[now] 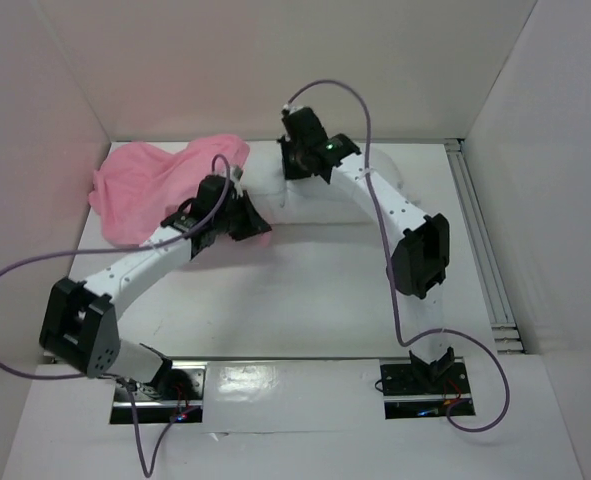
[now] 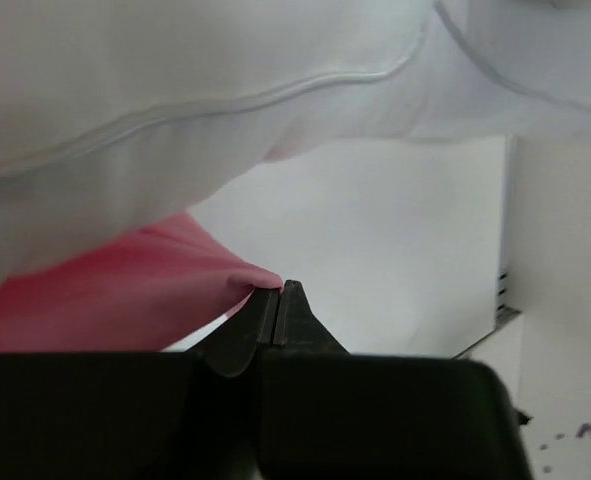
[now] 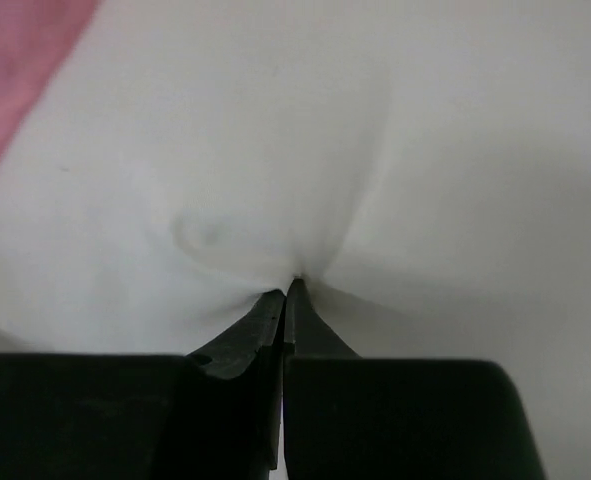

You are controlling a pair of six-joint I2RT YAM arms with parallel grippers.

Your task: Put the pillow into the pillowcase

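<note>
With left gripper [image 2: 280,290] clamped on the pink pillowcase [image 2: 95,290] edge at upper left of top view, and right gripper [image 3: 288,285] pinched together on the white pillow [image 3: 275,150] at upper centre: lift case mouth open, feed pillow corner leftward slowly, avoid tugging fabric free.

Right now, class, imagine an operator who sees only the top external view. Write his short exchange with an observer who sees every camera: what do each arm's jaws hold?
Operator: What are the left jaws holding?
Observer: They are shut on a tip of the matte pink cloth pillowcase.
Operator: And the right jaws?
Observer: Shut on the plain white soft stuffed pillow, whose fabric puckers toward them.
</note>
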